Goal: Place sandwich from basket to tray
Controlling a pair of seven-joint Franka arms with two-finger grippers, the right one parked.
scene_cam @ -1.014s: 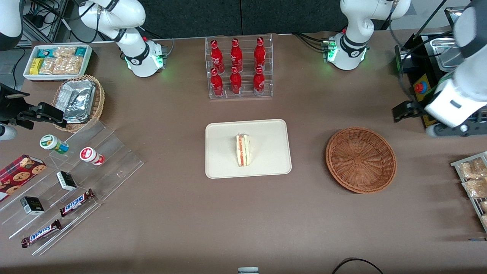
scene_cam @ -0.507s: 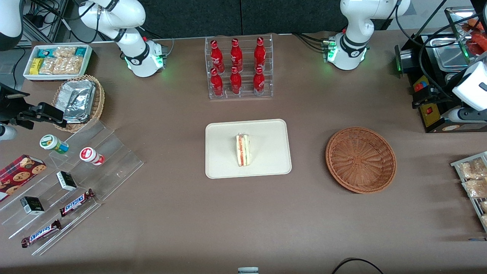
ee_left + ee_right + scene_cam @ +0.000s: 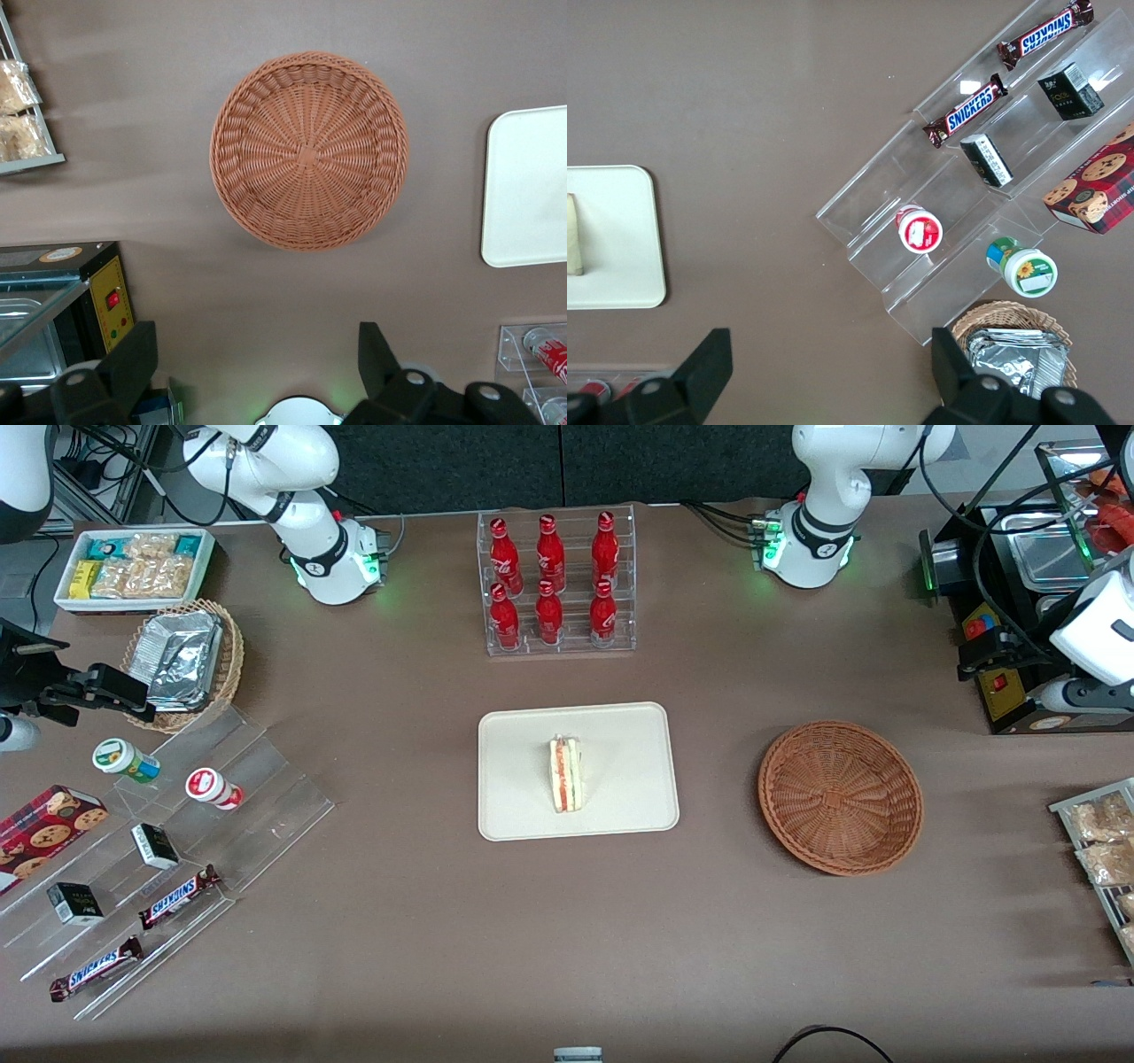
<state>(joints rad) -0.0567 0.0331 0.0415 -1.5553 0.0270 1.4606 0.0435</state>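
The left arm's gripper [image 3: 257,372] hangs high above the table at the working arm's end, its two dark fingers [image 3: 133,359] spread wide with nothing between them and touching nothing; in the front view it shows only as a black block [image 3: 988,651] in front of a white wrist, over a black box with a red button.

The sandwich [image 3: 565,774] stands on its edge near the middle of the tray [image 3: 523,806], its cut face up, showing a red-orange stripe and a thin green one between pale bread. The tray is smooth, cream, rectangular with rounded corners and a low rim. The basket [image 3: 840,797] sits apart from it toward the working arm's end: round, shallow, reddish-brown wicker, its weave running out from a small centre knot (the wrist view looks straight down into it [image 3: 308,150], and it holds nothing).

Readable writing is scarce. Two brown bars on the clear stepped acrylic stand [image 3: 266,779] read SNICKERS [image 3: 180,895], white-edged blue letters on a dark wrapper. The six red bottles [image 3: 549,580] in a clear rack, farther from the front camera than the tray, carry white script too small to read. A tan wicker basket holds crinkled silver foil packets [image 3: 182,657].
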